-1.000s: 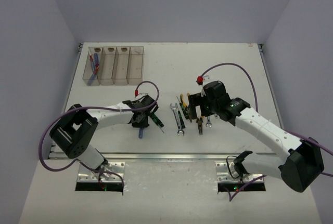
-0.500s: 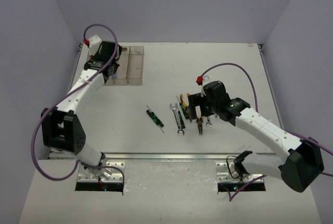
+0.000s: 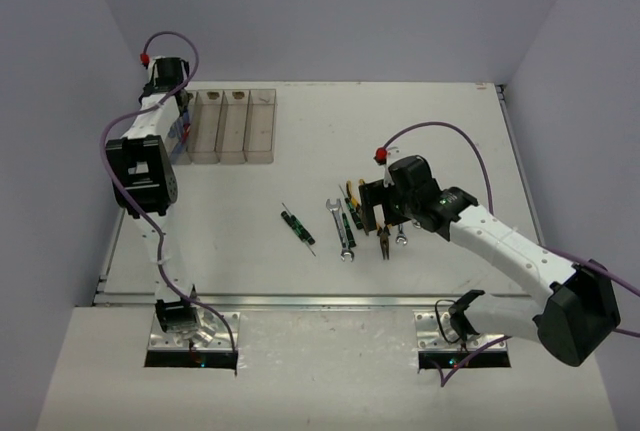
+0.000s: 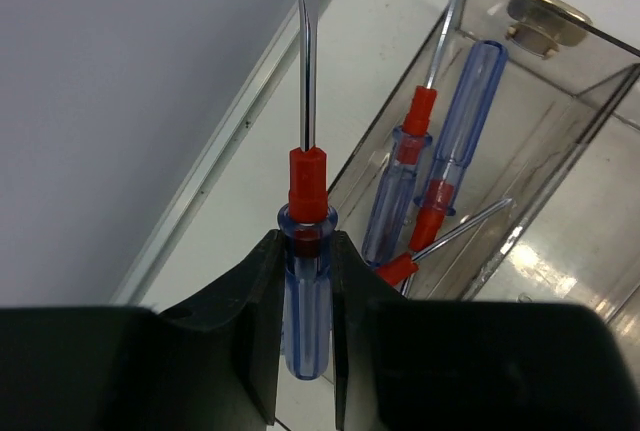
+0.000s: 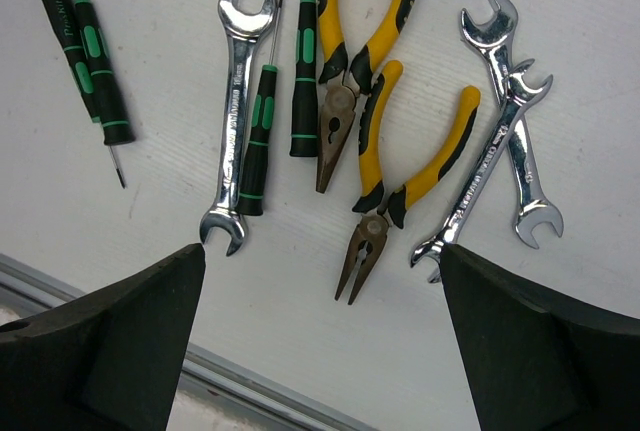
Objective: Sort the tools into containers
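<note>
My left gripper (image 4: 305, 256) is shut on the handle of a blue-handled screwdriver (image 4: 307, 179) with a red collar, its shaft pointing away. It hangs just left of the leftmost container (image 4: 520, 141), which holds three more blue screwdrivers (image 4: 465, 111). In the top view the left gripper (image 3: 178, 116) is at the far left end of the containers (image 3: 235, 126). My right gripper (image 5: 322, 296) is open above yellow pliers (image 5: 400, 181), silver wrenches (image 5: 235, 111) and green-black screwdrivers (image 5: 255, 141), touching none. In the top view the right gripper (image 3: 372, 207) hovers over that cluster.
Two green-black screwdrivers lie side by side left of the tool cluster. The table's metal front rail (image 5: 150, 336) runs just below the right fingers. The left wall (image 4: 110, 101) stands close beside the left gripper.
The left arm has swung from the table's middle up to the far-left container, carrying the blue screwdriver. The right arm has not moved.
</note>
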`<state>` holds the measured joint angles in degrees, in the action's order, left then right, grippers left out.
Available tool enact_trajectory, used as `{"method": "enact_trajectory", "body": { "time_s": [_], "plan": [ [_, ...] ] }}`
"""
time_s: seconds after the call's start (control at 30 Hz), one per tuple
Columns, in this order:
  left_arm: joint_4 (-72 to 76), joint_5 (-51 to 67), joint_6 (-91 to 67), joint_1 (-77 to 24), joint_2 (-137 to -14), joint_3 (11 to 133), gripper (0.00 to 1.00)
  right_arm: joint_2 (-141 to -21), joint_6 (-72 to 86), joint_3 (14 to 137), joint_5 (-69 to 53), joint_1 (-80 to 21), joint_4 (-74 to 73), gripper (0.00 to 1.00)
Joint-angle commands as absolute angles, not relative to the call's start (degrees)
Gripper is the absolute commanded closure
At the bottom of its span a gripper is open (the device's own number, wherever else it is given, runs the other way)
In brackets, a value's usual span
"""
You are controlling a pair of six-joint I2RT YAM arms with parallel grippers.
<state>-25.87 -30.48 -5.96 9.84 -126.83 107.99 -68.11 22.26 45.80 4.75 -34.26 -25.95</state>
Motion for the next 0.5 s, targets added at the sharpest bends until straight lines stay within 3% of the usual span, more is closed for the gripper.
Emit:
{"method": "enact_trajectory", "body": {
  "time_s": [0.0, 0.3, 0.47],
  "plan": [
    [-18.5, -25.7, 2.6, 10.7, -125.4, 110.9, 1.00, -69.4, 21.6, 46.7, 3.4, -34.2, -24.8, 0.01],
    [-13.9, -24.8, 8.4, 11.6, -127.5, 103.0, 1.00, -69.7, 21.3, 46.6, 3.1, -34.2, -24.4, 0.01],
    [-12.6, -22.5, 8.8, 12.1, -127.4, 100.0, 0.76, -70.1, 21.1, 46.7, 3.0, -34.2, -24.4, 0.01]
  ]
}}
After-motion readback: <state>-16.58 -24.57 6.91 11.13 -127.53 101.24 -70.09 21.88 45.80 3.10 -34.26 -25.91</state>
